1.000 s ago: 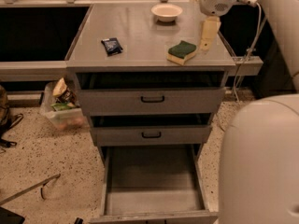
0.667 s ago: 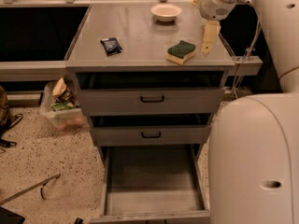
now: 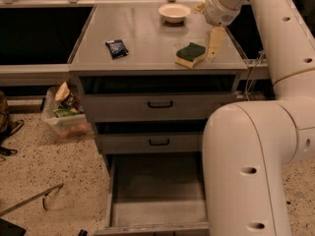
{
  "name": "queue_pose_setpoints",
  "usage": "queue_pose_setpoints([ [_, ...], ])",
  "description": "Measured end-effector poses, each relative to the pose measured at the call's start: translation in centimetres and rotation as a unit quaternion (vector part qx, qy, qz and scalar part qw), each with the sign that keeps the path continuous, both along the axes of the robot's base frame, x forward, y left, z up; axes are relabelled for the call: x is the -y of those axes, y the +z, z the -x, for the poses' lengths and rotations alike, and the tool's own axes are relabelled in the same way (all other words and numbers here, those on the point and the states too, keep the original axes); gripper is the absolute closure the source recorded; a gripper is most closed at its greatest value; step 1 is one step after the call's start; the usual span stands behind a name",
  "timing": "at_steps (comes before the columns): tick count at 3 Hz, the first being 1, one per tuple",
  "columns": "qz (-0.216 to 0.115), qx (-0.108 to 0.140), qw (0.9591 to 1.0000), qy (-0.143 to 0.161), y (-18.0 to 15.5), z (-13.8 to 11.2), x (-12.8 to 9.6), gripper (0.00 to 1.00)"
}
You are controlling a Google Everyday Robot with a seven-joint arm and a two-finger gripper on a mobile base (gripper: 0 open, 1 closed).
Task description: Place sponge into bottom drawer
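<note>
Camera view: sponge (image 3: 191,54) sits at 4 o'clock on the bench (image 3: 147,33), pincer (image 3: 215,43) just beside it at 3 o'clock, wide open and empty. Bottom drawer (image 3: 157,181) open at 6; dark blue packet (image 3: 117,48) at 9.

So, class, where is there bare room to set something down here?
Free: the middle of the cabinet top, between the dark packet and the sponge; its left rear corner behind the packet; the visible floor of the bottom drawer. Crowded: the right side, where the gripper hangs beside the sponge, with the bowl behind them.
</note>
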State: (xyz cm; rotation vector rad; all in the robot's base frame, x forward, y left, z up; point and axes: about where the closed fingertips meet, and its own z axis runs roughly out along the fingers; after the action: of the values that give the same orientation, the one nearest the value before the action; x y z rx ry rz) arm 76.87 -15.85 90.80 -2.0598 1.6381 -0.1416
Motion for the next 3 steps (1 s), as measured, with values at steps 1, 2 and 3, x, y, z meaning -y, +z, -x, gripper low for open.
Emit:
queue_pose_setpoints([
  [1, 0.013, -0.008, 0.9999, 0.007, -1.5, -0.8, -0.9, 0.0],
  [2, 0.024, -0.013, 0.9994, 0.02, -3.0, -1.7, -2.0, 0.0],
  [3, 0.031, -0.021, 0.9988, 0.031, -4.2, -2.0, -2.8, 0.0],
])
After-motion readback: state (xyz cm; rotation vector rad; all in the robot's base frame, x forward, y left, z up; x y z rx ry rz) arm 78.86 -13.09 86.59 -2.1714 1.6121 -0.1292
